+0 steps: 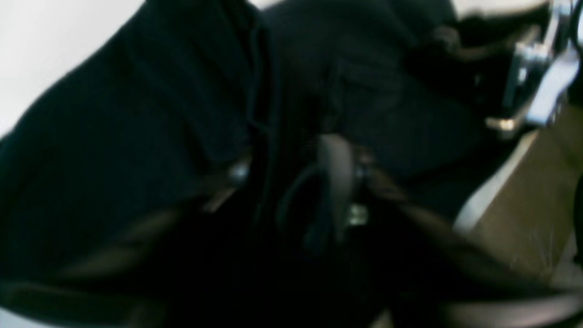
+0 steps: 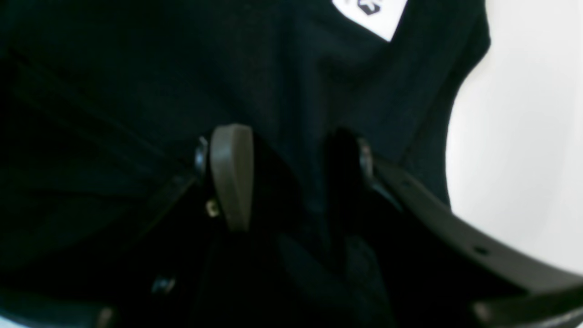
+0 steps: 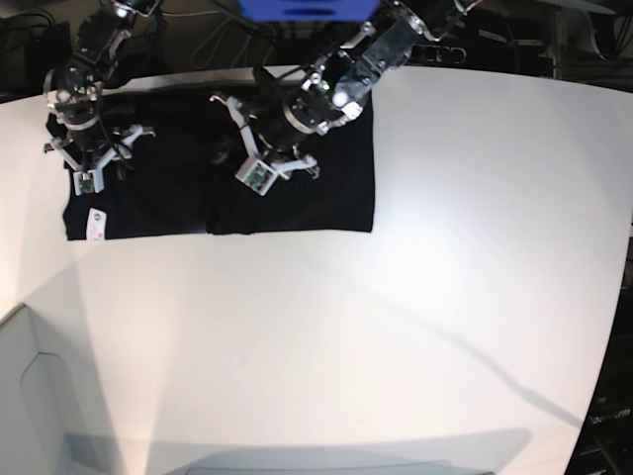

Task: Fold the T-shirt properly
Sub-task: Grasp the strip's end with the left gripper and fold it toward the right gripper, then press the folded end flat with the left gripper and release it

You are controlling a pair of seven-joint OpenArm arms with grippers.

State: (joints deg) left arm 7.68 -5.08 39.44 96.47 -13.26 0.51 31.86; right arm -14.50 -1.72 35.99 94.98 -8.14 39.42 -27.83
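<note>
Already the T-shirt [image 3: 297,188] lay as a flat black rectangle on the white surface [image 3: 415,317], pushed up toward its far edge and reaching into the far left corner, so you were looking at a job partly done rather than just begun. In the overhead view no sleeve stuck out from the outline, and a vertical crease or edge ran down the cloth somewhat left of its middle, which I take to mean at least one fold had gone in; I could not make out how many layers lay there. A small white tag [image 3: 96,224] showed at the near left corner of the cloth. Your left gripper [image 3: 259,170] hovered well above the middle of the shirt, beside that crease; its wrist view was blurred and dark, and I cannot tell whether its fingers were apart or closed, or whether any cloth was between them. Your right gripper [image 2: 287,177] sat over the left part of the shirt, its fingers [image 2: 231,175] spread apart with black fabric running between and behind them, not pinched. The rectangle was still long from left to right, so by my judgement you had at least one more fold across its length to make, plus any squaring of the edges.
</note>
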